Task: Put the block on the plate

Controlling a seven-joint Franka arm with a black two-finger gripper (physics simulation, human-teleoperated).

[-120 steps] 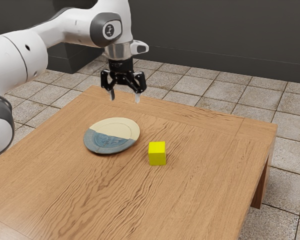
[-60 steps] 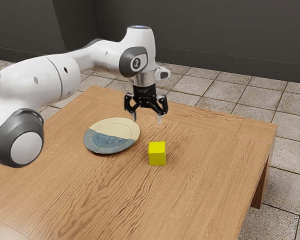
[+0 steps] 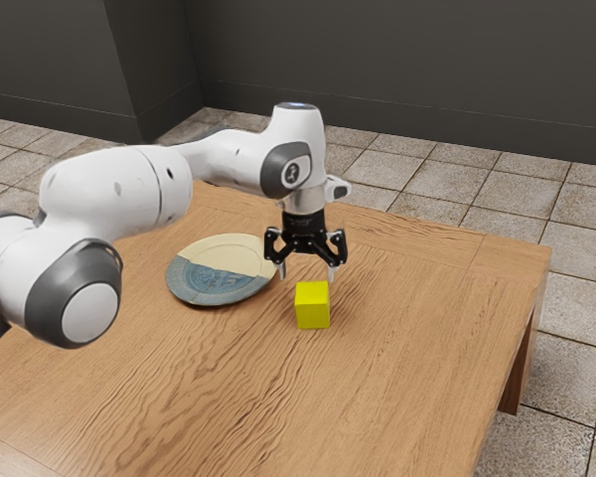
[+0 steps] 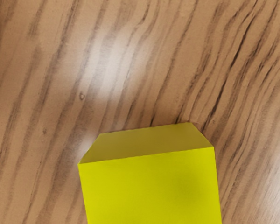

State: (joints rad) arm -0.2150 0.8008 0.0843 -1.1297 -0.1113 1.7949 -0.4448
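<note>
Your block (image 3: 312,306) sits flat on the bench (image 3: 407,348), beside the plate (image 3: 214,284) and apart from it, toward the exterior view's right. It looks light, stiff and hard to hurt; its flat, smooth faces might let it slip if you catch only the top edges. You'd do best to take it by two opposite upright faces, about mid-height and centred. Your tool (image 3: 307,271) has its fingers spread wide, with nothing held, close above the block. The wrist view has the block's top slightly askew, so you may want a small turn of the hand before you close. Against the earlier frames, your tool has come down and across toward the exterior view's right, from high beyond the plate to close over the block, while the block and plate lie where they were.
</note>
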